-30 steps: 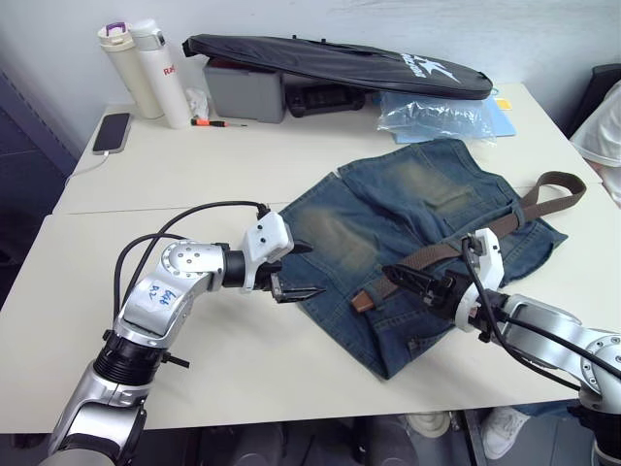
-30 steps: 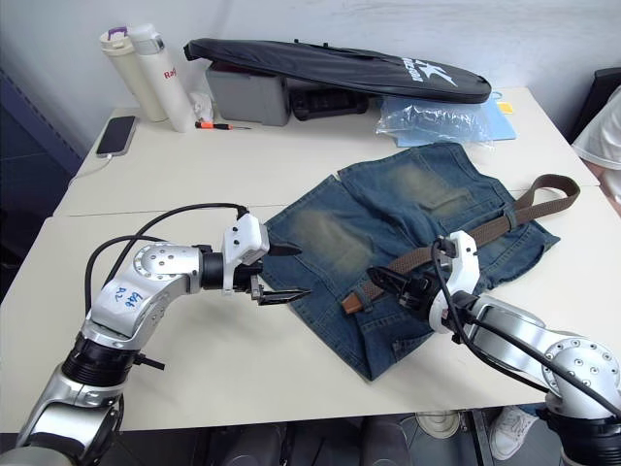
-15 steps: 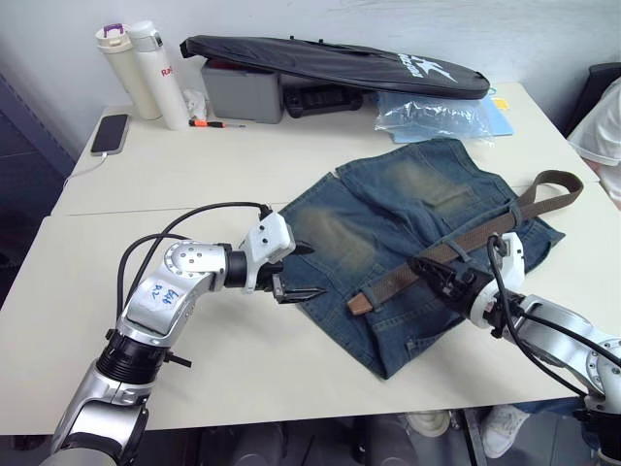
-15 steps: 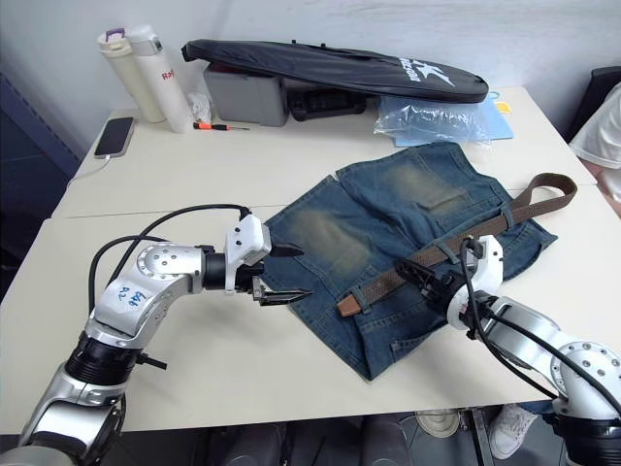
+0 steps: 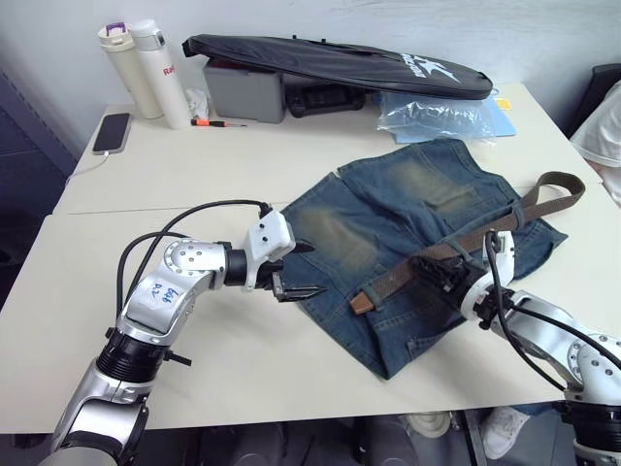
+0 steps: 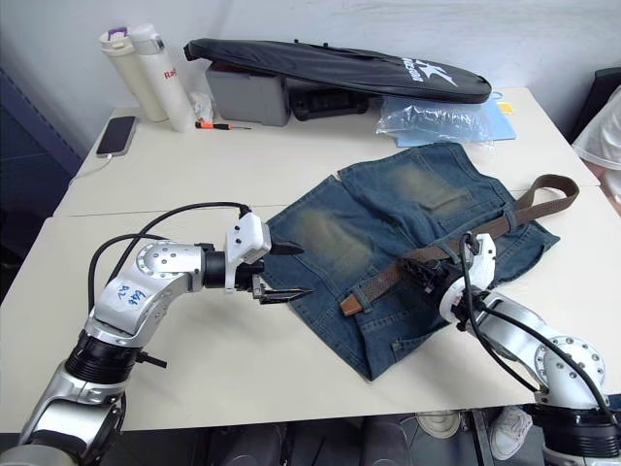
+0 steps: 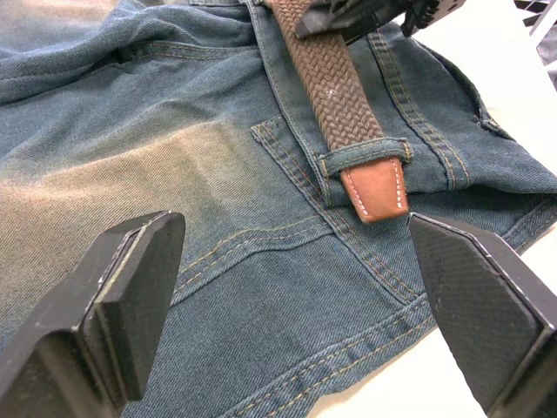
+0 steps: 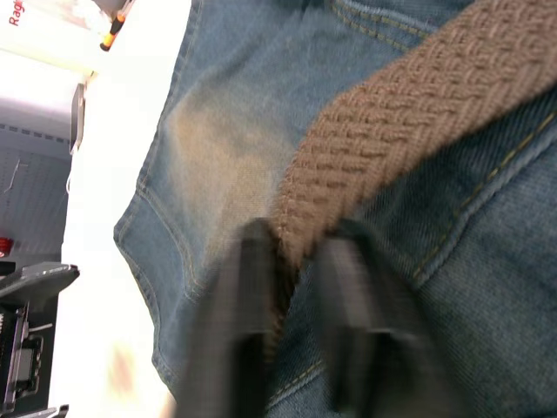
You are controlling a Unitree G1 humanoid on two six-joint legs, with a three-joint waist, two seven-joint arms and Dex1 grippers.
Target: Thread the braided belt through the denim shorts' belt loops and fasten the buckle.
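Writing: white logo lettering on the long black bag (image 5: 340, 60); red letters on the white bottle (image 5: 163, 73), not readable.
Braided belt (image 7: 331, 78): brown weave, smooth leather tip through 1 belt loop (image 7: 365, 155).
Denim shorts (image 5: 408, 233): faded blue, flat on surface (image 5: 194, 165).
Right end effector (image 8: 291, 305): pinching the belt.
Left end effector (image 7: 296, 287): wide, above the shorts' edge.

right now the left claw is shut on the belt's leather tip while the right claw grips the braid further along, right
Not quite. The left claw is open and holds nothing; in the left wrist view the braided belt has its leather tip lying free between the spread fingers, poking out of a belt loop. The right claw does grip the braid further along.
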